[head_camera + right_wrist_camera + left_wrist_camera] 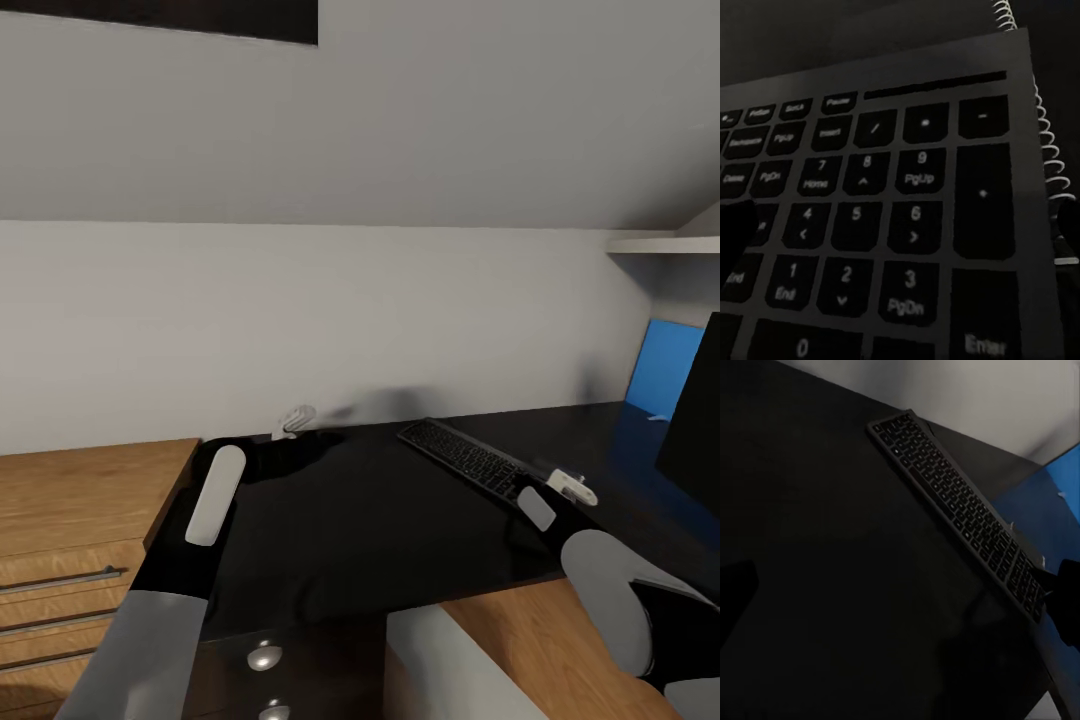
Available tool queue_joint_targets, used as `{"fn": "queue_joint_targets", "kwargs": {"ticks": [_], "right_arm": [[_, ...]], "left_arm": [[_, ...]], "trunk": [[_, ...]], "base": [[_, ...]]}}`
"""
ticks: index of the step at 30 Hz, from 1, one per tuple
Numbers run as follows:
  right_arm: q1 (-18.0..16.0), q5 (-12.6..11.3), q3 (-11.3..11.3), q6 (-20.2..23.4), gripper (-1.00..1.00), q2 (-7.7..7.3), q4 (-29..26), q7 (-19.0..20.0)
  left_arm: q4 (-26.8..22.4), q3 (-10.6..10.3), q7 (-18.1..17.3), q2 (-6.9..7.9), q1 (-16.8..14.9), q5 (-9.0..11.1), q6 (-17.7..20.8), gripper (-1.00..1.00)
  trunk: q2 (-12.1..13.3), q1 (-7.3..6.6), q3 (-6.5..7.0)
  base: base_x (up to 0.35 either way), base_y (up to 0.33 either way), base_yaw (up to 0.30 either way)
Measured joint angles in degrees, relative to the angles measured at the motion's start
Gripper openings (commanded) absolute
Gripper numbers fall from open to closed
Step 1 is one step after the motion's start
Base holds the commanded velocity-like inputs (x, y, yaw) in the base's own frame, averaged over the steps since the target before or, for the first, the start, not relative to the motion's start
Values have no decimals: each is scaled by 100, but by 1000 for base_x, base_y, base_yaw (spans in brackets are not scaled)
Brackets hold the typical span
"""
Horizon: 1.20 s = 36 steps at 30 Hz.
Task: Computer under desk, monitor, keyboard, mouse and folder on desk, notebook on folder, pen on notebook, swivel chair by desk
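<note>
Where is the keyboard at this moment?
In the head view the keyboard lies flat and angled on the black desk, right of centre, with the right pincer at its near end and the monitor farther right.

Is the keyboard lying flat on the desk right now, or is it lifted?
Cannot tell for sure. The keyboard looks flat on the desk, but the right gripper is at its near end, so that end may be raised.
</note>
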Motion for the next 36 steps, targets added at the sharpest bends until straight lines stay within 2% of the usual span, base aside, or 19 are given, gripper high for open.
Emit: {"fn": "queue_joint_targets", "kwargs": {"ticks": [3, 6, 8, 9, 14, 18, 21, 26, 27, 30, 36], "right_arm": [[1, 50, 20, -140, 100, 41, 1, 5], [2, 308, 160, -526, 100, 145, 0, -12], [2, 431, 205, -602, 100, 202, 2, -17], [3, 511, 228, -642, 100, 279, 7, -22], [2, 605, 259, -678, 100, 422, 12, -37], [2, 711, 267, -682, 100, 440, 12, -31], [2, 964, 279, -644, 100, 449, 13, -11], [3, 1138, 363, -493, 100, 454, 2, -8], [2, 1187, 461, -366, 100, 450, -10, -4], [1, 1202, 494, -291, 100, 453, -58, -1], [-1, 1189, 499, 133, 100, 510, -518, 7]], "left_arm": [[7, -7, -7, -1, 0, -5, -8, 100], [6, -10, -18, -1, 1, -15, -14, 100], [6, -11, -20, -1, 1, -16, -15, 100], [6, -11, -21, -1, 0, -20, -16, 100], [4, -11, -21, -1, -1, -26, -16, 100], [7, -11, -22, -1, -2, -26, -16, 100], [6, -11, -22, -1, 0, -28, -16, 100], [4, -13, -17, -3, 1, -33, -18, 100], [4, -17, -9, -7, -1, -36, -22, 100], [4, -17, -6, -9, 0, -40, -23, 100], [3, -19, -5, -9, 1, -37, -25, 100]], "trunk": [[0, 0, 0], [0, 0, 0], [0, 0, 0], [0, 0, 0], [0, 0, 0], [0, 0, 0], [0, 0, 0], [0, 0, 0], [0, 0, 0], [0, 0, 0], [0, 0, 0]], "base": [[0, 0, 0], [0, 0, 0], [0, 0, 0], [0, 0, 0], [0, 0, 0], [0, 0, 0], [0, 0, 0], [0, 0, 0], [0, 0, 0], [0, 0, 0], [0, 0, 0]]}}
